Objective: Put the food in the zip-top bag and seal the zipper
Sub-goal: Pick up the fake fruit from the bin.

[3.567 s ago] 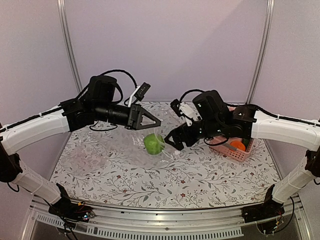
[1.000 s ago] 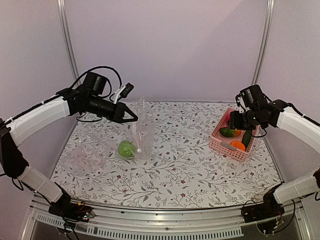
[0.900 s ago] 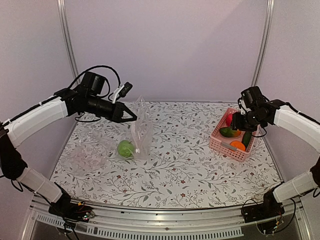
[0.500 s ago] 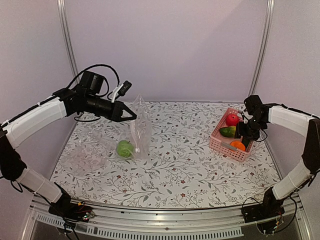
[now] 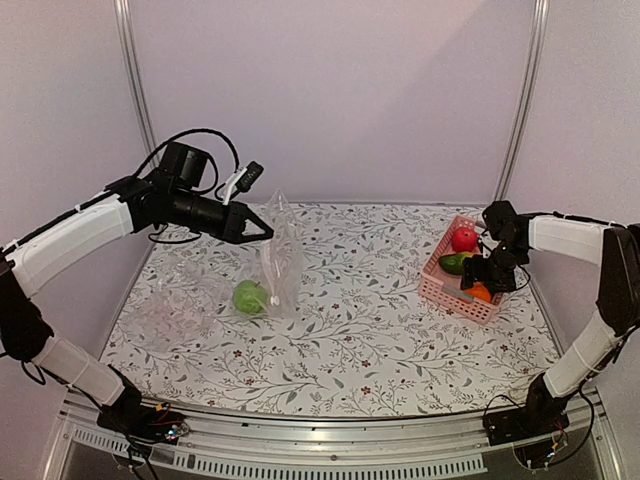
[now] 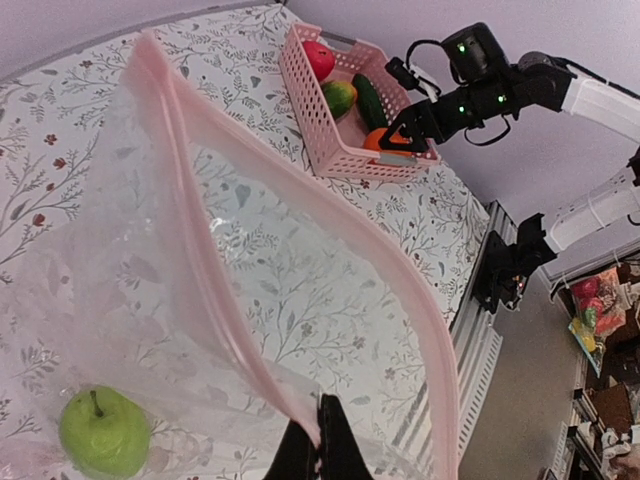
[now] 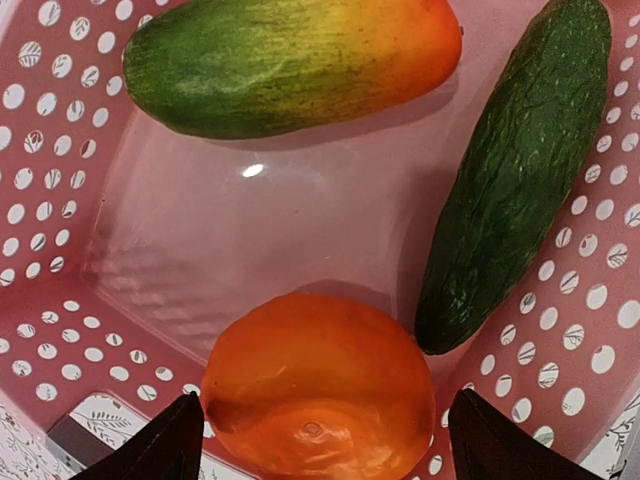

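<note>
Left gripper (image 5: 268, 232): pinched tight on the rim of the thin, glossy, see-through zip-top bag (image 5: 283, 262), holding it up over the left half of the floral-patterned table (image 5: 380, 340).
Zip-top bag: hangs from that pinch with its long axis roughly upright and its bottom resting on the table.
Zipper (image 6: 186, 200): a pale pink strip. Only the left wrist view shows its two lips spread in a long loop, the mouth gaping.
Round green apple (image 5: 251, 297): inside the bag at its bottom, stem up.
Right gripper (image 7: 325, 445): low in the pink perforated plastic basket (image 5: 440, 290) at the table's right, jaws spread wide with one fingertip on each side of the round orange (image 7: 320, 385), not closed on it.
Right wrist view: the dark green cucumber (image 7: 520, 170) lies just beside the orange, its long axis slanting away from the fingers. The green-orange mango (image 7: 295, 60) lies crosswise beyond.
Top view: the red apple (image 5: 464, 239) sits at the basket's far end. A hazy clear film (image 5: 165, 310) lies left of the bag.
</note>
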`<state>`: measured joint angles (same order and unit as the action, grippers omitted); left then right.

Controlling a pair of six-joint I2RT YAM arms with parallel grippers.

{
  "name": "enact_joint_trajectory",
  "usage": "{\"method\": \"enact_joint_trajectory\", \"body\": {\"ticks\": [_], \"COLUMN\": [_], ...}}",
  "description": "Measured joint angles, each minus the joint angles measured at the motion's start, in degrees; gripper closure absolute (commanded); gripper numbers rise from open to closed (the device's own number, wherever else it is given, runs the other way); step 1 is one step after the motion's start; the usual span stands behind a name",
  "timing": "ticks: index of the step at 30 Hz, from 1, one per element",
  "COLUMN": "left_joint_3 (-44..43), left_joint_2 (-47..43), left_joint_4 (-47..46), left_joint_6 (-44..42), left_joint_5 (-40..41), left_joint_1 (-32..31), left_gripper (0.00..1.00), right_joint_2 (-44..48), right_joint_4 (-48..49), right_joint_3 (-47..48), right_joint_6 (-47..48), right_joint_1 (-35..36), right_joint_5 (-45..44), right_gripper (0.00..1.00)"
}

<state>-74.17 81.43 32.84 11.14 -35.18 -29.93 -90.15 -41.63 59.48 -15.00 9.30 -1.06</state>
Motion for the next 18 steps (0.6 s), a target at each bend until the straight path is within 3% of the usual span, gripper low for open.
{"method": "enact_joint_trajectory", "body": {"ticks": [18], "left_joint_3": [0.0], "left_joint_2": [1.3], "left_joint_4": [-0.4], "left_joint_6": [0.0], "left_joint_5": [-0.3], "left_joint_1": [0.0], "left_gripper": [1.00], "right_joint_2": [-5.9], "right_joint_4": [4.0], "right_joint_3": [-0.3], "right_joint_6": [-0.6], "right_joint_1": [0.0], "right_joint_5": [1.8], "right_gripper": [0.10]}}
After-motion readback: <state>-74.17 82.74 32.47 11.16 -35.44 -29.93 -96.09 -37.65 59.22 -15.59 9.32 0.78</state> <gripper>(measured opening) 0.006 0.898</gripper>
